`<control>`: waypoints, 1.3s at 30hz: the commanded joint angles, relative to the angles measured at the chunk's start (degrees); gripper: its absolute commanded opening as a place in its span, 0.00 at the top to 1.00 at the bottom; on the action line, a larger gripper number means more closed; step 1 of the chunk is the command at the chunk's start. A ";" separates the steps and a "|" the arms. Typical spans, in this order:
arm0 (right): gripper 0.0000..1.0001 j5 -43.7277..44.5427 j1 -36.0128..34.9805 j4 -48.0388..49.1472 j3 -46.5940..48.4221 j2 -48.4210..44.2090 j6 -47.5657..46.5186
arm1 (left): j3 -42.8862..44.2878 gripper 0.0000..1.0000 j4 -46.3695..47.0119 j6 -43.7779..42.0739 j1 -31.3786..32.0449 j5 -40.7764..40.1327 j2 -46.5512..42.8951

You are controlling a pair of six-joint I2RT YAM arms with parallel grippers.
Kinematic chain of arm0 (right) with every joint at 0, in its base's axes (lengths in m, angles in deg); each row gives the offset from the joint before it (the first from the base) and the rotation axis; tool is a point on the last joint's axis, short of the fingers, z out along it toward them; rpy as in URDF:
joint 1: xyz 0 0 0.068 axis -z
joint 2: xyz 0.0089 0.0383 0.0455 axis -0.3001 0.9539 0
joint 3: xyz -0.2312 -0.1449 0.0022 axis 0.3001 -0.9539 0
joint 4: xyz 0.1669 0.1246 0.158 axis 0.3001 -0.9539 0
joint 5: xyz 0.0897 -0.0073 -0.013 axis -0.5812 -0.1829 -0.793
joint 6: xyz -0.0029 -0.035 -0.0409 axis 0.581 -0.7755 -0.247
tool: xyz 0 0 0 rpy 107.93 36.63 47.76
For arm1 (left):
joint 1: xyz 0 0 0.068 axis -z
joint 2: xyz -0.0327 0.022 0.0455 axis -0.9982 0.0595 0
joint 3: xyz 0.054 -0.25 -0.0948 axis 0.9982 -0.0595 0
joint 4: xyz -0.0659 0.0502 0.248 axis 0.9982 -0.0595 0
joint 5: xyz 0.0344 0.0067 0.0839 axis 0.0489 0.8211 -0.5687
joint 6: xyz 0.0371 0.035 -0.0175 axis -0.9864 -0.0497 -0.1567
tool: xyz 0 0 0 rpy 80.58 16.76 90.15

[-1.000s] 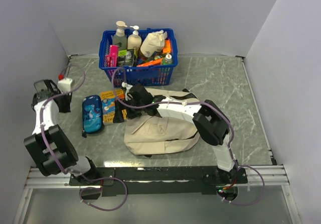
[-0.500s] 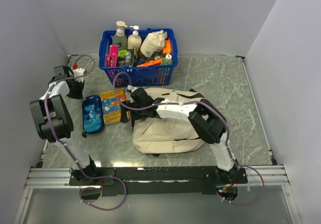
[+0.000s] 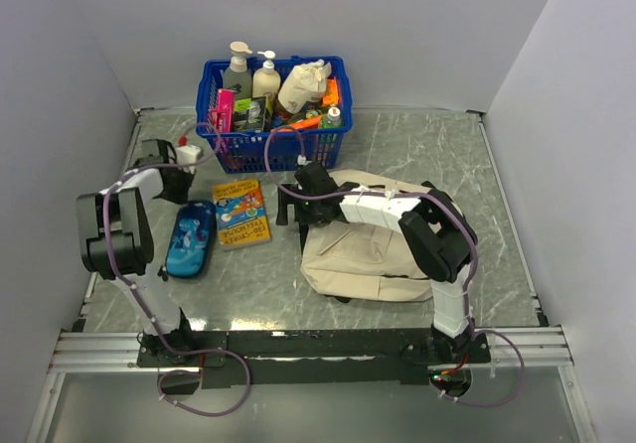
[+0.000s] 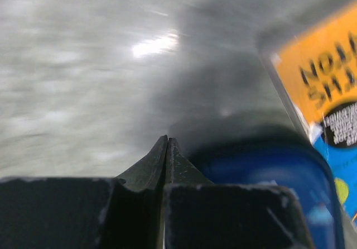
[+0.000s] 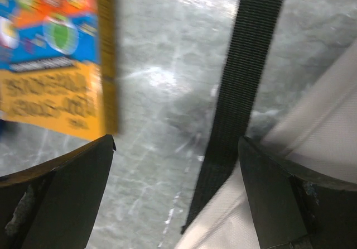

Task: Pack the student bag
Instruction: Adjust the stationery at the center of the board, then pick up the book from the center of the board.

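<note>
Packing seems barely begun: colourful flat book [image 3: 241, 215] lies outside soft beige fabric backpack [image 3: 370, 256], centre frame; left gripper [image 4: 167, 142] pinched empty, right gripper [image 5: 177, 148] gaping empty.

Beige student bag [image 3: 368, 254] lying flat, table centre-right, black strap out.

Left arm [image 3: 111, 232]: rises from its base at the near edge and folds at a dark elbow block. The white forearm reaches away and to the right. Left hand [image 3: 175, 183] sits at its end, tipped downward and low. In the wrist view its two black fingers [image 4: 146, 168] are pressed flat together, tip to tip. Right arm [image 3: 442, 244]: up from its base, sharply bent at the elbow, white forearm stretched leftward across the middle. Right hand [image 3: 290, 205] points left and down, jaws spread wide. In the wrist view one dark finger [image 5: 61, 199] sits at each lower corner, well apart.
</note>
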State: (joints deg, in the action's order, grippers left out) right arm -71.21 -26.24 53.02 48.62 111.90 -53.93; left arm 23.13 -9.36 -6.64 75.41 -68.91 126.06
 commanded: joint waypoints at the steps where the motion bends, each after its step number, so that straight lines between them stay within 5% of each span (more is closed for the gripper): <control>1: 0.00 -0.94 -0.59 0.13 4.62 -2.08 0.07 | -6.22 0.96 -3.59 -1.72 4.58 3.69 -3.05; 9: 0.00 -6.21 -0.33 4.88 6.90 2.23 3.41 | -12.31 0.96 -5.25 -2.51 8.63 5.71 -7.01; 19: 0.00 -9.90 1.16 12.79 8.49 8.64 6.75 | -4.13 0.96 -9.04 -1.11 8.01 9.31 -5.96; 39: 0.00 -12.70 2.13 24.65 0.23 10.76 18.79 | -7.13 0.94 2.92 -5.77 20.05 4.74 -0.07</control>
State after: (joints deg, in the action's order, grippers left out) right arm -82.27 -24.47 75.40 50.37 120.84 -38.43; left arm 15.33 -6.02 -12.61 92.15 -63.47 123.26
